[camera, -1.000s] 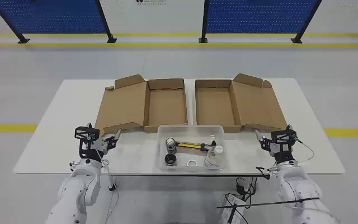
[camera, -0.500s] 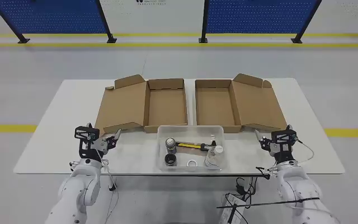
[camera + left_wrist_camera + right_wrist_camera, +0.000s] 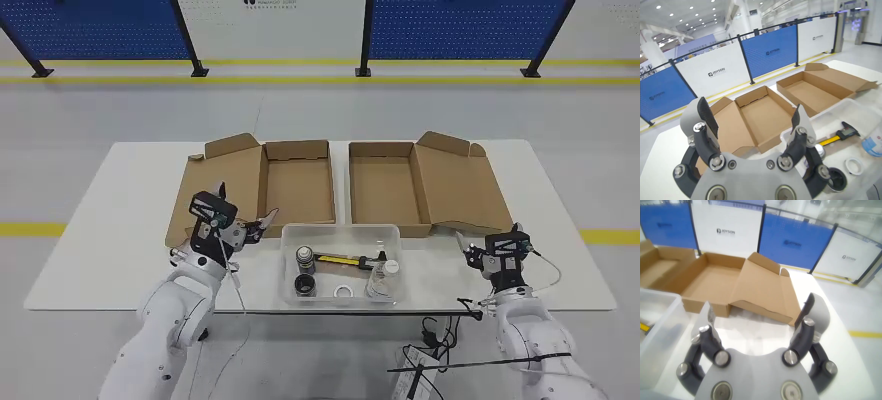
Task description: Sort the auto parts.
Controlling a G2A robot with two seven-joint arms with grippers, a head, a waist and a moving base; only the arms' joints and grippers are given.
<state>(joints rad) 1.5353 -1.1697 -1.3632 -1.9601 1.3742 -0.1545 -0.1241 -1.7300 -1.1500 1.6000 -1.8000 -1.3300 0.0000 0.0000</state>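
A clear plastic bin (image 3: 340, 228) stands at the table's front middle. It holds a yellow-handled caliper (image 3: 338, 259), a black ring (image 3: 304, 288), a white ring (image 3: 343, 291), a silver cylinder (image 3: 304, 261) and a white-capped part (image 3: 388, 267). My left gripper (image 3: 246, 201) hangs open and empty above the front flap of the left cardboard box (image 3: 297, 190), just left of the bin. In the left wrist view the left gripper (image 3: 750, 106) frames that box, with the caliper (image 3: 840, 132) beside it. My right gripper (image 3: 488, 236) stands open and empty right of the bin.
Two open cardboard boxes lie side by side behind the bin, the right box (image 3: 385, 190) with its lid flap spread toward the table's right end. The right wrist view has the bin wall (image 3: 660, 313) beside the right gripper (image 3: 759, 300).
My left arm has swung from the table's front left corner toward the middle, now over the left box's flap beside the bin. The right arm has not moved.
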